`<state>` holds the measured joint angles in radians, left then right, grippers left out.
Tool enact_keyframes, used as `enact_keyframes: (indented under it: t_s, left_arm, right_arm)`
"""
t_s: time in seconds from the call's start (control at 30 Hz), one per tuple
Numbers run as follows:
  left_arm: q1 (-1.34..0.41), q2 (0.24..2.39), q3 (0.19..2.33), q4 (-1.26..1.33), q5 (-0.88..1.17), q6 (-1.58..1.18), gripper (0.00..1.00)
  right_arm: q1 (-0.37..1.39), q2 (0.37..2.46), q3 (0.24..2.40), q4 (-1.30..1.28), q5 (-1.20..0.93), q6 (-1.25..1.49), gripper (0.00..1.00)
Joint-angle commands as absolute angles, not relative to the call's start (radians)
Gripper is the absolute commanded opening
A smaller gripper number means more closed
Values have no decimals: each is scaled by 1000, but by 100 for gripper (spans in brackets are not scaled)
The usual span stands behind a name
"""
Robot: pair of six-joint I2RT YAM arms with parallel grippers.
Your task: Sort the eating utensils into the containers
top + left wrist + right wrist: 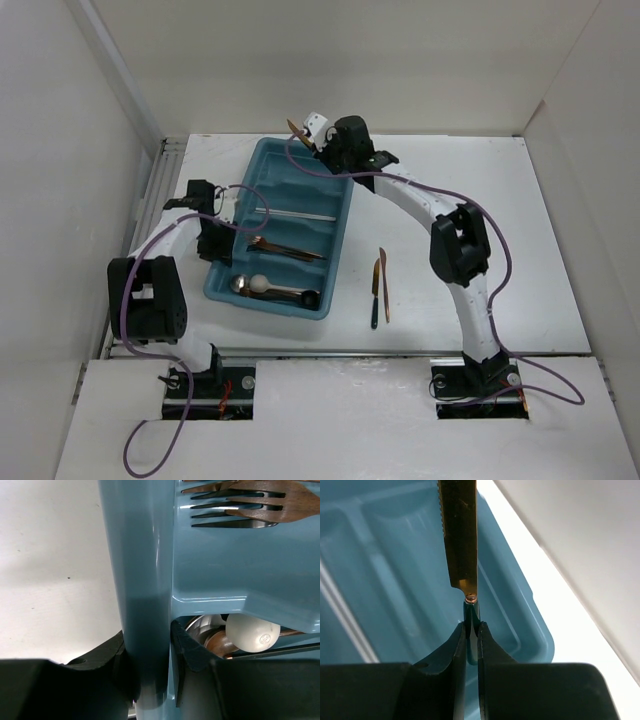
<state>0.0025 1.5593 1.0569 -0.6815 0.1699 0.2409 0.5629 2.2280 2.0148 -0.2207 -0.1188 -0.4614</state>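
The teal-blue cutlery tray (338,262) lies left of centre. My left gripper (216,238) is shut on its left rim, which passes between the jaws in the left wrist view (148,605). Copper and black forks (240,504) lie in one compartment. A white spoon (252,632) with metal spoons lies in the nearest one (262,287). A thin silver stick (296,213) lies in another. My right gripper (320,140) is shut on the dark handle of a gold-bladed knife (461,535). It holds the knife over the tray's far end (395,580), blade pointing away.
A copper-bladed knife with a dark handle (376,292) and a thin copper stick (385,285) lie on the white table right of the tray. White walls enclose the table on the left, far and right sides.
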Motion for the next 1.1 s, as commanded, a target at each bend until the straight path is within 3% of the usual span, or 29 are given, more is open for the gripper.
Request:
enact_keyframes:
  t_s: [0.0,0.2,0.27,0.3,0.4,0.53,0.73,0.9,0.97,1.07]
  left_arm:
    - [-2,1577,1095,-798,92,285,0]
    - [11,1597,1127,-807,130,264,0]
    - [11,1597,1137,-818,141,264,0]
    - [11,1597,1150,-830,141,273,0]
    - [11,1597,1175,-850,141,273,0]
    - [11,1606,1226,-859,161,273,0]
    - [32,1675,1344,-884,320,172,0]
    - [41,1697,1330,-859,376,80,0]
    - [41,1719,1318,-850,391,48,0]
    - [41,1758,1279,-815,403,8,0]
  right_arm:
    - [563,2258,2039,-212,0,-521,0]
    - [572,2306,2063,-202,57,-558,1]
    - [572,2306,2063,-193,43,-571,17]
    - [581,2306,2063,-193,43,-571,31]
    - [601,2306,2053,-193,34,-591,41]
    - [621,2283,2029,-193,57,-601,71]
    - [621,2106,2010,-264,264,-390,75]
    - [621,1883,1856,-601,265,-114,84]
    - [621,1846,1810,-737,214,22,84]
    - [621,1777,1631,-902,158,219,76]
